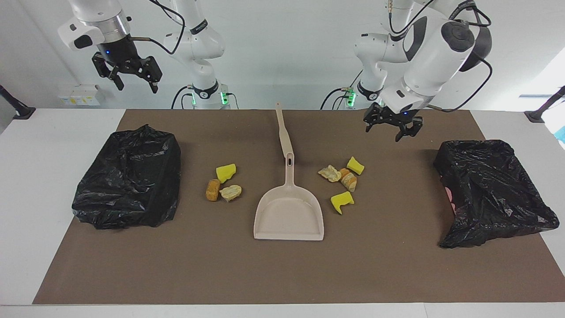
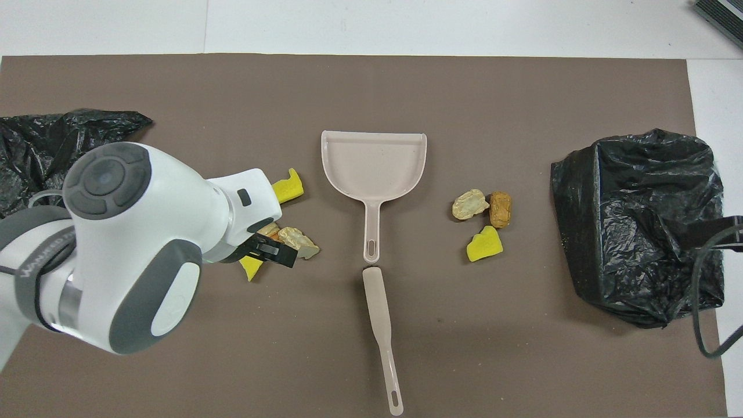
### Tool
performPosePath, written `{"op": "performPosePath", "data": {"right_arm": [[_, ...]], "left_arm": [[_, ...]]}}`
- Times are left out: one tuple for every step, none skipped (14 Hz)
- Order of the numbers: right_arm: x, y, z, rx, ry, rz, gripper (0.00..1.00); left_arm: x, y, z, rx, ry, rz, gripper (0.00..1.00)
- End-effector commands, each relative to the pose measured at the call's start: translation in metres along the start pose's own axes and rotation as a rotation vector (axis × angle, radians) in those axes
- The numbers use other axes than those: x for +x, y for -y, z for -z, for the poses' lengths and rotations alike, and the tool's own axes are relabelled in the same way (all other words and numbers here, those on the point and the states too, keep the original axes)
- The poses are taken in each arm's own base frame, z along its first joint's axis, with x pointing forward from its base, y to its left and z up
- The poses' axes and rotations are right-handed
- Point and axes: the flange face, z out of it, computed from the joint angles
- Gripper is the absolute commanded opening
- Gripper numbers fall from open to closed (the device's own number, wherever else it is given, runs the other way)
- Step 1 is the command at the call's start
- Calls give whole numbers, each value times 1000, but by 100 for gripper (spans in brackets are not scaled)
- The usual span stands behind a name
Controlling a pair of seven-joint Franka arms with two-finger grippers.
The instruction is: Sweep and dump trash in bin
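The left claw point(image 1: 388, 128) is seen open and empty, raised over the mat near the robots, with four pieces of trash point(image 1: 342, 183) lying below it, farther from the robots. The dustpan point(image 1: 289, 214) rests at mid-worktop, its long axis running toward the robots, in line with the scraper point(image 1: 282, 132). The right claw point(image 1: 128, 73) waits, open, high above the right arm's end. Printed writing is found on the left arm.
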Motion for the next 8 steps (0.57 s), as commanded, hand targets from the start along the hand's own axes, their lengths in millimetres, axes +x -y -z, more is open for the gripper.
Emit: {"op": "performPosePath", "data": {"right_arm": [[-8, -4, -1, 24, -2, 24, 100], [-8, -4, -1, 24, 0, 24, 100], [-8, -3, -1, 24, 0, 25, 100], [-8, -3, -1, 24, 0, 24, 100], [-8, -3, -1, 24, 0, 22, 100], [-8, -3, -1, 26, -3, 25, 100], [-7, -4, -2, 26, 0, 24, 100], [-8, -4, -2, 26, 1, 24, 100]], "left_arm": [[-14, -31, -18, -7, -9, 91, 100], [-15, -48, -29, -4, -5, 128, 100], [-19, -62, -41, -2, -4, 167, 100], [-24, -79, -53, 2, -5, 221, 100], [-29, -91, -68, 7, 3, 253, 100], [-37, -112, -82, 11, 4, 253, 100], [-43, -124, -90, 11, 0, 267, 100], [-50, -139, -98, 15, 2, 284, 100]]}}
